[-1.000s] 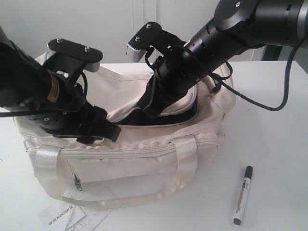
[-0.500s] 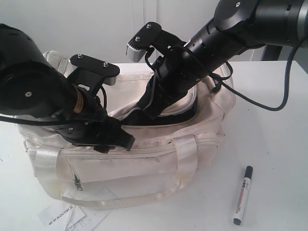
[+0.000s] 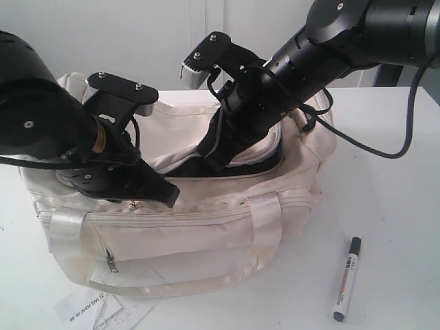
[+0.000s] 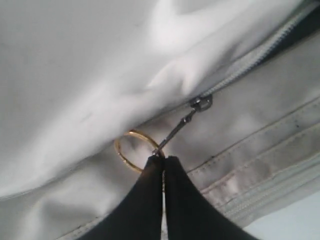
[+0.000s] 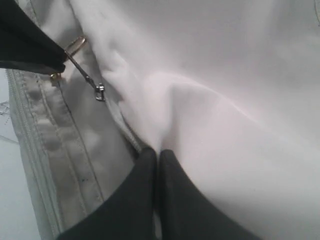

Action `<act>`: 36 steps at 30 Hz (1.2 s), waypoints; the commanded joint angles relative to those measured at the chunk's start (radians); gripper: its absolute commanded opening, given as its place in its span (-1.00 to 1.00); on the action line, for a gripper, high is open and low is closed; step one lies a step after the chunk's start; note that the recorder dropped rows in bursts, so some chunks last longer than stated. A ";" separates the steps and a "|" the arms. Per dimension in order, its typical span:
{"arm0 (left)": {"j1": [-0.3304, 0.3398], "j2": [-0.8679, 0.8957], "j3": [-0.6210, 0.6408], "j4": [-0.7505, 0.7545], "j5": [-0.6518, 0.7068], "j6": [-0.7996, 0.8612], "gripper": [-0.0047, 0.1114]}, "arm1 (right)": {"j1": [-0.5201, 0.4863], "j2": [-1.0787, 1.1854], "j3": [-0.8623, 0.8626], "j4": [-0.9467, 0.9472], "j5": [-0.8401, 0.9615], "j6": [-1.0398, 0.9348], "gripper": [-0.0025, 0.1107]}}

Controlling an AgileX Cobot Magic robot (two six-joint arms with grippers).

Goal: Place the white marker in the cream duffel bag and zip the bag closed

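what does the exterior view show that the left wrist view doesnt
Only the exterior view: the white marker lying on the table to the right of the cream duffel bag, the printed paper at the bag's front, the bag's open top, and the right arm reaching to the flap.
Only the left wrist view: a close look at the zip pull and its gold ring, with the pull pinched between the shut left fingers.
Both: the bag's cream fabric and the left fingers.

Left arm [image 3: 41, 130] and right arm [image 3: 313, 58] angle down toward each other, left claw [image 4: 163, 162] and right claw [image 5: 157, 155] both pinched closed.
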 commanded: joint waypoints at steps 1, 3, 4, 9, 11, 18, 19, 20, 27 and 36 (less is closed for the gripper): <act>0.003 -0.056 0.008 0.010 0.047 0.004 -0.92 | -0.006 -0.014 0.001 0.005 0.004 0.002 -0.96; 0.003 -0.058 0.008 0.026 0.060 0.004 -0.92 | -0.006 -0.014 0.001 0.005 0.001 0.002 -0.96; 0.003 -0.058 0.008 0.027 0.068 0.004 -0.92 | -0.006 -0.014 0.001 0.005 0.001 0.002 -0.96; 0.003 -0.058 0.008 0.029 0.134 0.050 -0.92 | -0.006 -0.014 0.001 0.005 -0.005 0.002 -0.96; 0.003 -0.058 0.008 0.029 0.155 0.050 -0.92 | -0.006 -0.014 0.001 0.005 -0.013 0.002 -0.96; 0.003 -0.058 0.008 0.060 0.193 0.062 -0.92 | -0.006 -0.014 0.001 0.005 -0.018 0.002 -0.96; 0.003 -0.058 0.008 0.063 0.205 0.067 -0.92 | -0.006 -0.014 0.001 0.005 -0.018 0.002 -0.96; 0.003 -0.058 0.008 0.069 0.220 0.073 -0.92 | -0.006 -0.014 0.001 0.005 -0.018 0.002 -0.96; 0.003 -0.068 0.008 0.110 0.246 0.084 -0.92 | -0.006 -0.014 0.001 0.005 -0.018 0.002 -0.96; 0.005 -0.075 0.008 0.104 0.186 -0.003 -0.87 | -0.006 -0.014 0.001 0.005 -0.018 0.002 -0.96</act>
